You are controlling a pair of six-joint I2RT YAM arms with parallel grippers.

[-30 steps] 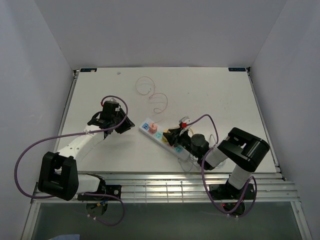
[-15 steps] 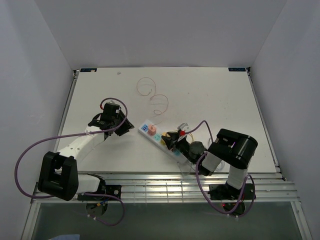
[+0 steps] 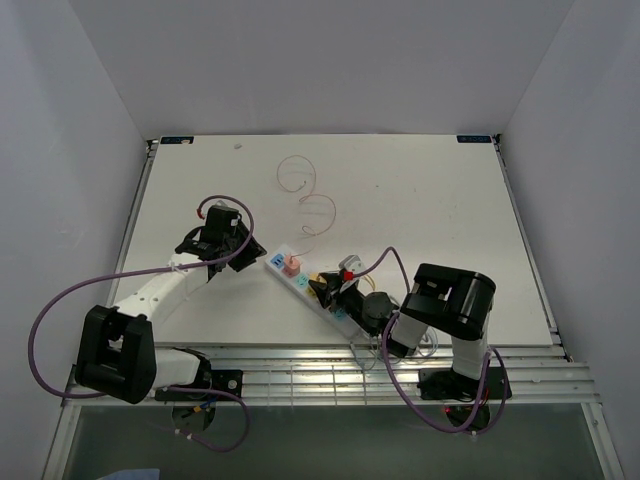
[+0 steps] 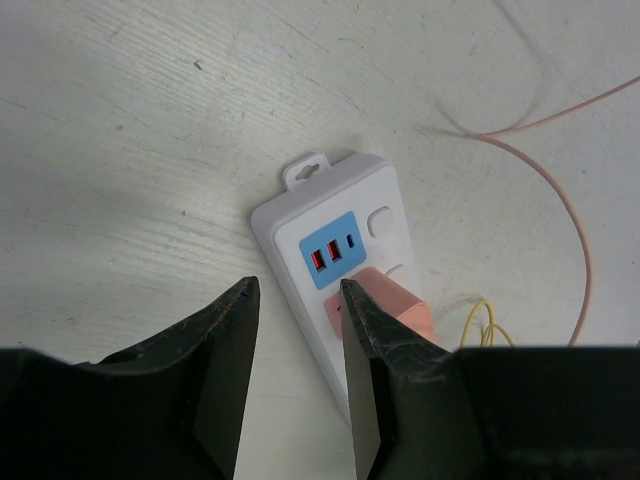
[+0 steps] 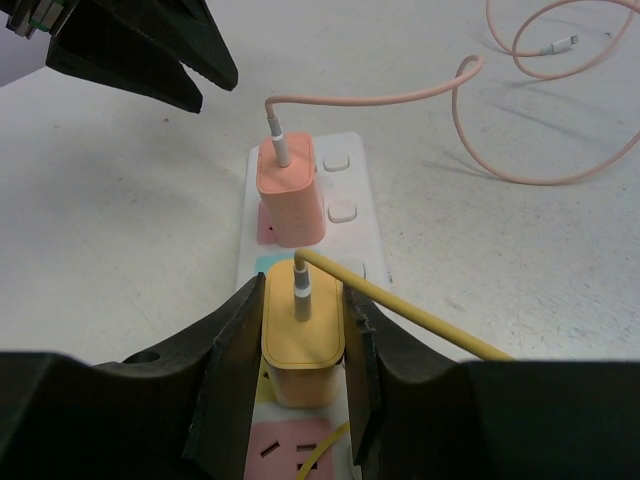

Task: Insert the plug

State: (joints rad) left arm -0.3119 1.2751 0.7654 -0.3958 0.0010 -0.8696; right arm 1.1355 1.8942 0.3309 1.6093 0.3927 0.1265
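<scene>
The yellow plug (image 5: 303,330) stands upright with my right gripper (image 5: 298,300) shut on its sides. It sits on the white power strip (image 5: 350,210), just behind a free pink socket (image 5: 290,450). Its prongs are hidden. A pink plug (image 5: 290,190) is seated further along the strip, also seen as the pink plug (image 4: 395,305) in the left wrist view. My left gripper (image 4: 297,290) is open at the strip's (image 4: 340,220) far end, its right finger over the strip's edge and holding nothing. From above, the left gripper (image 3: 245,258) and right gripper (image 3: 330,290) flank the strip (image 3: 300,283).
A pink cable (image 3: 312,205) loops from the pink plug toward the back of the table. A yellow cable (image 5: 420,315) trails from the yellow plug to the right. The strip's blue USB panel (image 4: 332,250) faces the left gripper. The table's front rail (image 3: 320,360) lies close behind the right arm.
The power strip, with both plugs and my right gripper, has slid left and toward the front. My left gripper's jaws have opened a little wider.
</scene>
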